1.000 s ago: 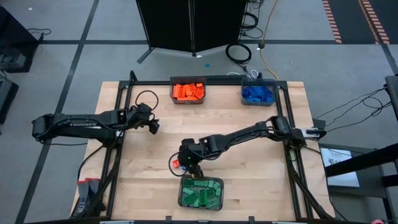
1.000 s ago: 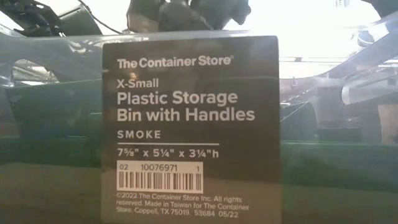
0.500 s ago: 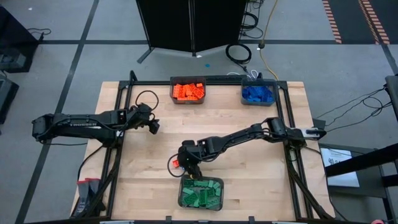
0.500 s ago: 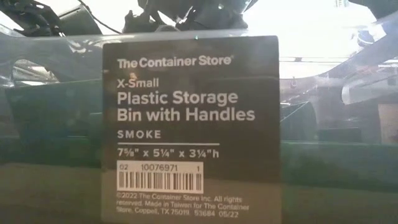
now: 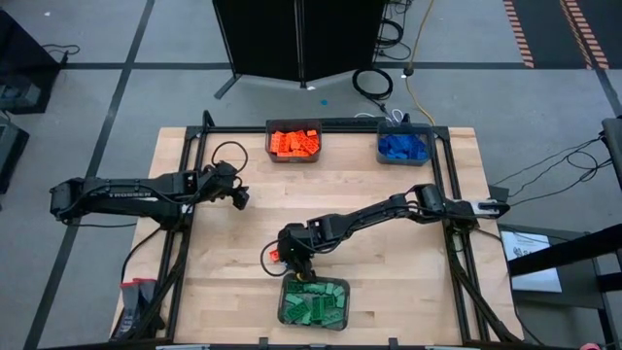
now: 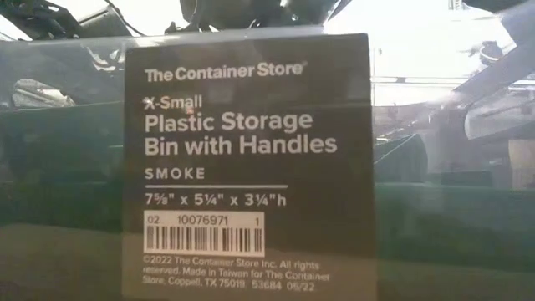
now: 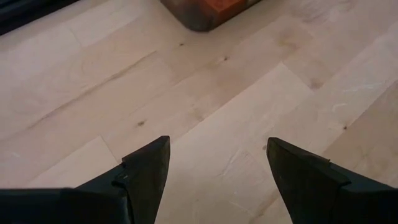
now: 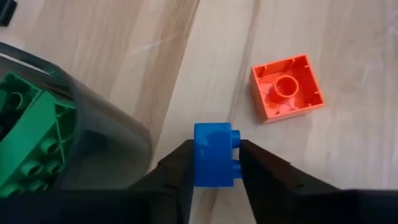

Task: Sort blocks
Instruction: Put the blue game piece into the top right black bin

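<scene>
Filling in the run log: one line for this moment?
right end effector: shut on blue block, beside green bin | orange block: on table | left end effector: open, idle
</scene>
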Action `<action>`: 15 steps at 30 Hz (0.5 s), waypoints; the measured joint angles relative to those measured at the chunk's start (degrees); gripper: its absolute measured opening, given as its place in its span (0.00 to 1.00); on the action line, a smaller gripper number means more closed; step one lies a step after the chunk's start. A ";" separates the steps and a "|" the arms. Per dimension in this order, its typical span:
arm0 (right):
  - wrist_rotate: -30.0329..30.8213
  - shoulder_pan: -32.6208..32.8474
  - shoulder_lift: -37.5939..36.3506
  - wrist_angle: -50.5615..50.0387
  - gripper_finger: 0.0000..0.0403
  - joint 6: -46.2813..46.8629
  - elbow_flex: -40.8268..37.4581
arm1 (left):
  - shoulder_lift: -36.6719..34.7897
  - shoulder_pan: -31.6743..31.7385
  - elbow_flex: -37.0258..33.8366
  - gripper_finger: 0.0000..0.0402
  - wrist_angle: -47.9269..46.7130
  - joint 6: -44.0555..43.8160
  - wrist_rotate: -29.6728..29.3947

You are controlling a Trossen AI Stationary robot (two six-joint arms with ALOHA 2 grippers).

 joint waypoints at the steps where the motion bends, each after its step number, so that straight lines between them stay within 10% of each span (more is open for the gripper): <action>1: -0.18 -0.04 0.00 -0.04 0.28 -0.09 0.00 | 0.00 0.00 0.01 0.67 0.03 0.01 0.00; 15: 2.55 -3.35 -5.93 -4.96 0.17 0.97 -0.22 | 0.02 0.00 -0.01 0.67 -0.10 0.23 0.07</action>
